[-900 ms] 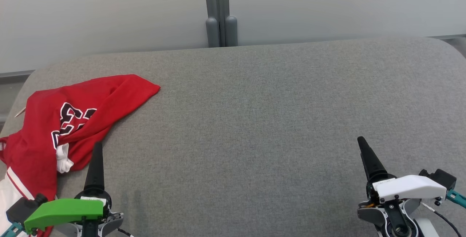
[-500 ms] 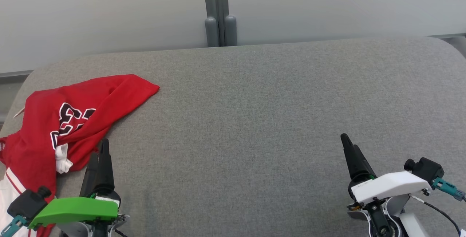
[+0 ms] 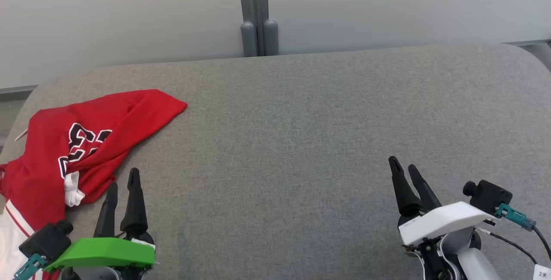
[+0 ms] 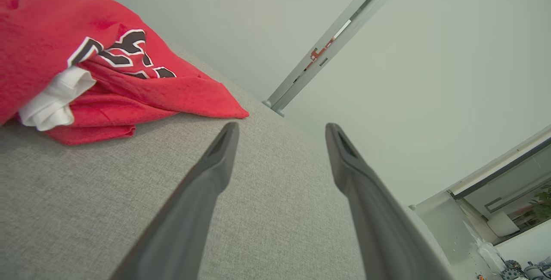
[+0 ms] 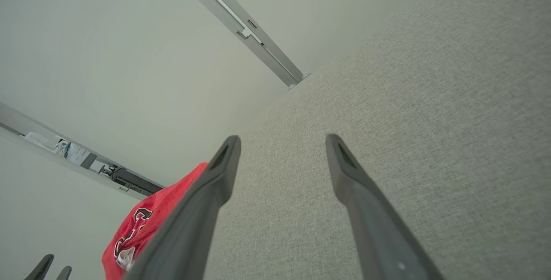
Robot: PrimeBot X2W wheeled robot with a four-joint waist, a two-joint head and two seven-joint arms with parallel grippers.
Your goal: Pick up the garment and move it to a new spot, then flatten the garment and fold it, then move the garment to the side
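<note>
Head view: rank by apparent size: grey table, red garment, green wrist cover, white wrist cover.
1. grey table
2. red garment
3. green wrist cover and white wrist cover: they look about alike, so not ranked.

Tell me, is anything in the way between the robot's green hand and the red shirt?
No, nothing visible is. The left fingers are open right beside the red shirt, not touching it, and there is just bare grey cushion in the small gap between them.
</note>
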